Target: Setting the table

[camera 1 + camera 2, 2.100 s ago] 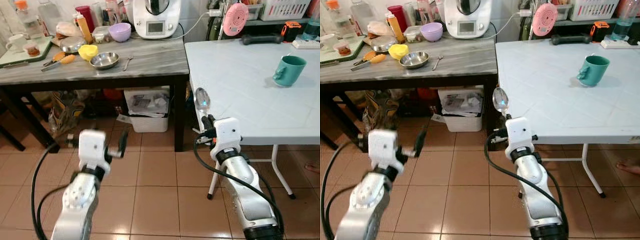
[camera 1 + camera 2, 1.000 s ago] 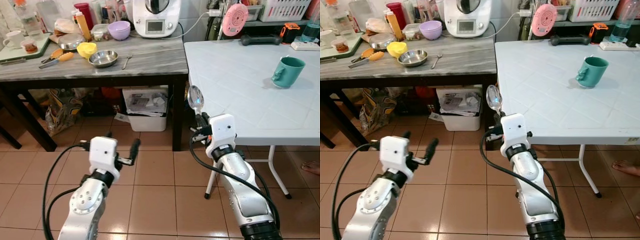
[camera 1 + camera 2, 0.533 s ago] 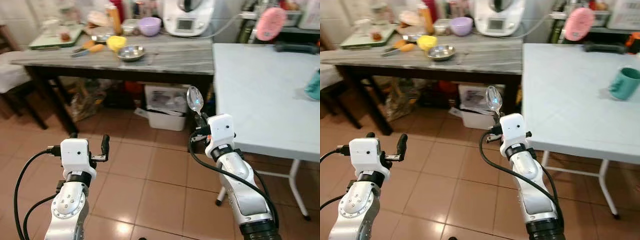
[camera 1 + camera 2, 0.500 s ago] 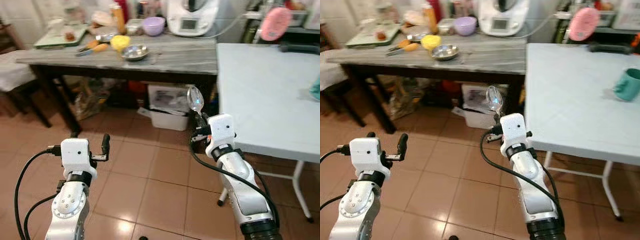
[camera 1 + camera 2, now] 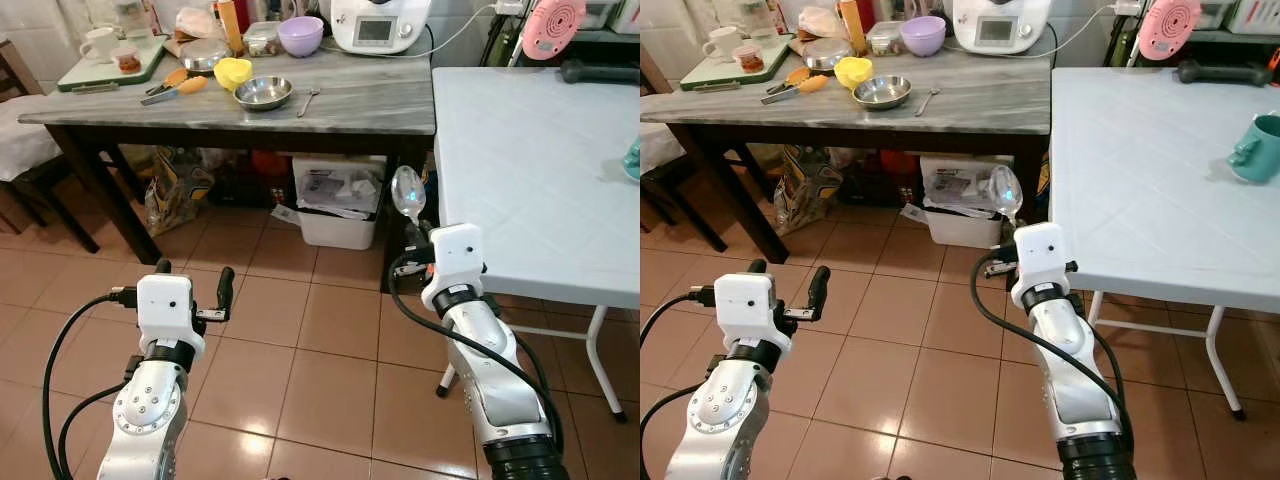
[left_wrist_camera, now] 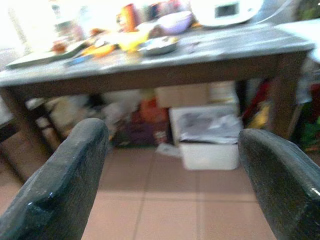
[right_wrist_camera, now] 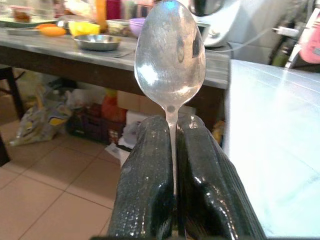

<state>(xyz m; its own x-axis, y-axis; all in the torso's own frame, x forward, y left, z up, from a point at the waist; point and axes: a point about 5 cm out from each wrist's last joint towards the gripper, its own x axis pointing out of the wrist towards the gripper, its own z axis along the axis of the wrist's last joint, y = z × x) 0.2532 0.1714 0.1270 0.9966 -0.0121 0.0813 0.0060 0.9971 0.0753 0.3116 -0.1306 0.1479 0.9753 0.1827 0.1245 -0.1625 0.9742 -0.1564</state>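
**Spoon in hand, robot stands short of the white table**

The right gripper point(image 5: 416, 240) is clenched on the handle of a metal spoon point(image 5: 408, 192), the bowl pointing up and away from the wrist, just off the near corner of the white table point(image 5: 520, 180). The left gripper point(image 5: 190, 282) is held a little above table height over the tiled floor point(image 5: 300, 370) with its two fingers spread and nothing between them. A teal mug point(image 5: 1255, 146) already sits far across the white table. On the grey marble-topped table point(image 5: 350, 100) beside it lie a steel bowl point(image 5: 263, 93), a yellow bowl point(image 5: 232, 72), a purple bowl point(image 5: 300, 34) and a small piece of cutlery point(image 5: 308, 98). The step in hand appears to be carrying the spoon to its place setting. The next move likely calls for stepping closer, bringing the right arm over the tabletop, tilting the spoon flat and letting it go near the mug without it sliding off the edge.
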